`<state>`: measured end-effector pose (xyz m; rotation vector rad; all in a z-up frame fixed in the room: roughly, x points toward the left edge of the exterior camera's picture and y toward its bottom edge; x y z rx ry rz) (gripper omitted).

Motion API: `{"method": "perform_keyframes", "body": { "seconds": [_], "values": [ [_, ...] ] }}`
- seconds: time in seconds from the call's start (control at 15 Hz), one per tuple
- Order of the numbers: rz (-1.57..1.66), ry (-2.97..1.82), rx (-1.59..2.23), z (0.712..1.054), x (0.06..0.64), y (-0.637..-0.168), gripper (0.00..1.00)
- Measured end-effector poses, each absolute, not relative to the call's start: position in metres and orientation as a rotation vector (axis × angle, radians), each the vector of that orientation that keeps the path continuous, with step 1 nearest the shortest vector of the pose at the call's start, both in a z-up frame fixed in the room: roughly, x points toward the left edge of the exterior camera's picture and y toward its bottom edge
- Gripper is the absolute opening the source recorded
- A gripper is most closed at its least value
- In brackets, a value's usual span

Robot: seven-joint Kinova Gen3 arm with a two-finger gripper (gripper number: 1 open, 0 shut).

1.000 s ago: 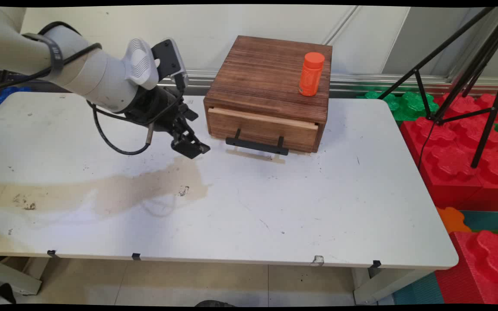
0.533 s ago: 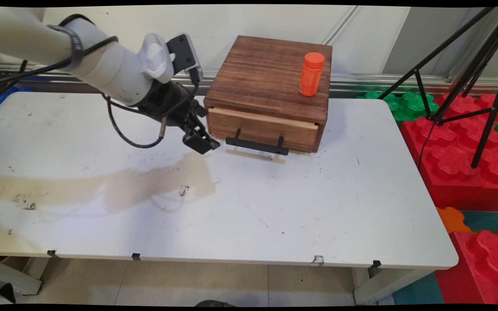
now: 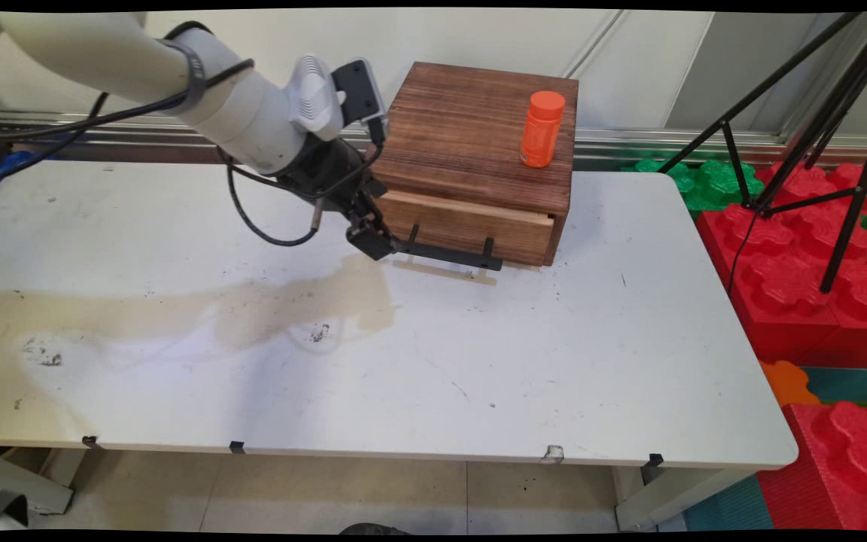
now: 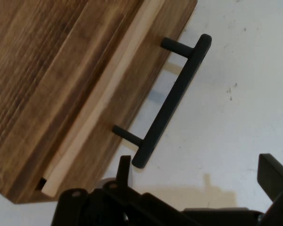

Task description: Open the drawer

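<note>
Now, end effector (image 3: 378, 242) spread wide, holding nothing, low beside left end of black drawer handle (image 3: 448, 254) | wooden drawer box (image 3: 471, 143) on white table (image 3: 403, 361) | orange bottle (image 3: 543, 129) upright atop box

The white arm reached in from the upper left, sloping downward toward the far middle of the worktop, with black cables looping beneath its wrist. A ribbed white wrist link carried a black camera block on its upper side. Below it the black pincer (image 3: 375, 242) pointed down and to the right, tilted rather than vertical, hanging low just above the worktop surface. In the hand view its dark linkage rose from the bottom edge, and the two fingers stood well apart, one finger (image 4: 124, 170) near the lower centre and the other at the right edge, with nothing between them. The pincer gripped nothing.
</note>
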<state>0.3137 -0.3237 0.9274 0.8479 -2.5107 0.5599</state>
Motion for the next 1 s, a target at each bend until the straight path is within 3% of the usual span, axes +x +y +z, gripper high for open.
{"method": "perform_keyframes", "body": {
  "seconds": [1.0],
  "values": [
    [0.506, -2.616, 0.691, 0.878, 0.275, -0.382, 1.00]
  ]
}}
